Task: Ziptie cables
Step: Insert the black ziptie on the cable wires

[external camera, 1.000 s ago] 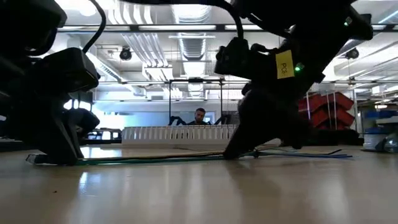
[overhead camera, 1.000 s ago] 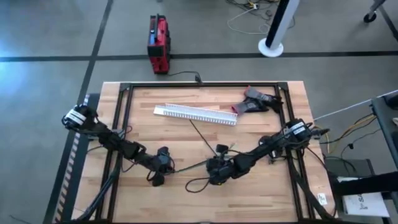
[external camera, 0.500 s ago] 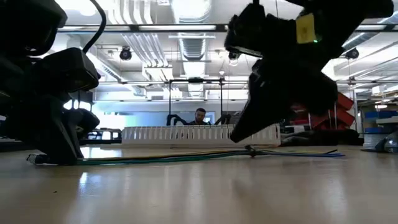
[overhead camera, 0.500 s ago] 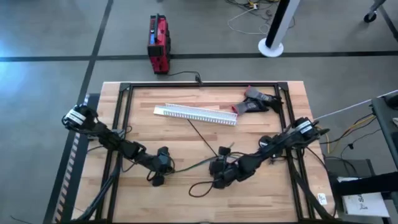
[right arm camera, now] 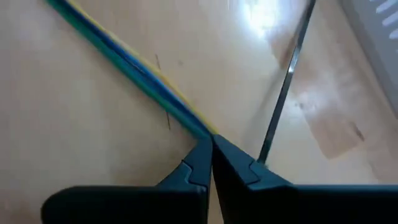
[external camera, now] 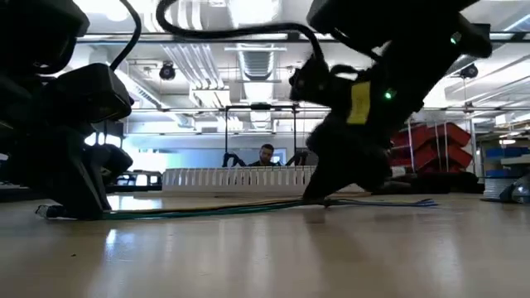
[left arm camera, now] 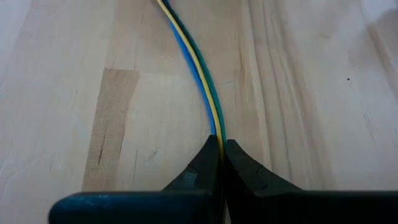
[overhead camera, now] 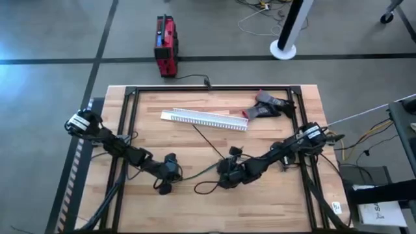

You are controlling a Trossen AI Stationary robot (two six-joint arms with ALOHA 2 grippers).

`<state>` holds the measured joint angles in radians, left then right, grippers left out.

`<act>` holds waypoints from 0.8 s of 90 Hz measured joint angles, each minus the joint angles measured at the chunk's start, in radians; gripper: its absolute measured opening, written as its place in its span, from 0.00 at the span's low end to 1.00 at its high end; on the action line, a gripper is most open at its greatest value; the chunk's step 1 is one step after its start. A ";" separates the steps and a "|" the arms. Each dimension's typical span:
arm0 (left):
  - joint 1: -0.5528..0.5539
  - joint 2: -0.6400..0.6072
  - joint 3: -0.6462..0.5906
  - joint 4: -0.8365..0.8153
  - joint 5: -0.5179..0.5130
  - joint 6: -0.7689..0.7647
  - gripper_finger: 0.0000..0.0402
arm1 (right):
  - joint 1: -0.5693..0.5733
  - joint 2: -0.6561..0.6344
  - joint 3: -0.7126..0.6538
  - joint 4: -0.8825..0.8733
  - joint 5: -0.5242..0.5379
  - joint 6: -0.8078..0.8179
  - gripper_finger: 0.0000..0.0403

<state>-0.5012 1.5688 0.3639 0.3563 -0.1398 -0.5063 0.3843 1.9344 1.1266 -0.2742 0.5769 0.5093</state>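
Jaws on both grippers are pinched tight on the cables [left arm camera: 210,93], left gripper [left arm camera: 219,149] at one end, right gripper [right arm camera: 211,149] further along, stretching them flat on the surface [overhead camera: 195,143], probably to ease strapping. Ziptie [right arm camera: 283,93] lies just beside.

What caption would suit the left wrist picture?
Left gripper shut on the cables lying across the wooden table.

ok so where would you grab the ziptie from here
Probably the ziptie's bare middle stretch, coming straight down with the fingers across its width. It lies flat and straight on the table, one end near the white channel, the other beside the right gripper. Both that and the left gripper are shut on the cables.
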 joint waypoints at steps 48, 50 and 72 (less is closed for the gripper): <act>-0.014 -0.029 -0.002 0.065 0.028 0.024 0.00 | 0.042 -0.114 -0.059 -0.055 0.115 0.371 0.18; -0.015 -0.031 -0.002 0.067 0.028 0.025 0.01 | 0.048 -0.108 -0.062 -0.057 0.122 0.383 0.20; -0.017 -0.115 -0.002 0.047 0.054 0.098 0.16 | 0.108 -0.079 -0.066 -0.043 0.156 0.421 0.30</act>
<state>-0.5186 1.4541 0.3614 0.4038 -0.0856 -0.4079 0.4922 1.8553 1.0611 -0.3169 0.7333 0.9307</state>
